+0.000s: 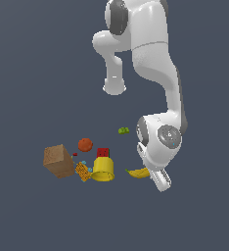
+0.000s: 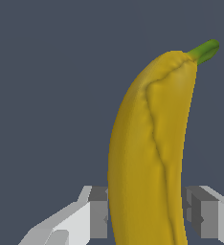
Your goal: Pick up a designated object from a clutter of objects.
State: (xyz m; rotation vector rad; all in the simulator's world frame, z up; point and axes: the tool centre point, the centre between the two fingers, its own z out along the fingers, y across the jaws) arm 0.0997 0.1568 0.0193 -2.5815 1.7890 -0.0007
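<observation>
The banana point(image 1: 137, 172), yellow and curved with a green stem, lies at the exterior view's right end of the clutter. My gripper point(image 1: 151, 174) is low over its right end. In the wrist view the banana point(image 2: 147, 143) fills the gap between my two grey fingers point(image 2: 98, 215), and both pads press against its sides. The gripper point(image 2: 150, 217) is shut on the banana. The remaining clutter sits to the banana's left in the exterior view, apart from the hand.
A yellow cup point(image 1: 103, 169) stands close to the banana's left tip. Behind it is a red block point(image 1: 103, 153). An orange-red ball point(image 1: 85, 144), a tan wooden block point(image 1: 59, 161) and an orange patterned piece point(image 1: 82, 171) lie further left. A small green piece point(image 1: 123, 130) sits behind.
</observation>
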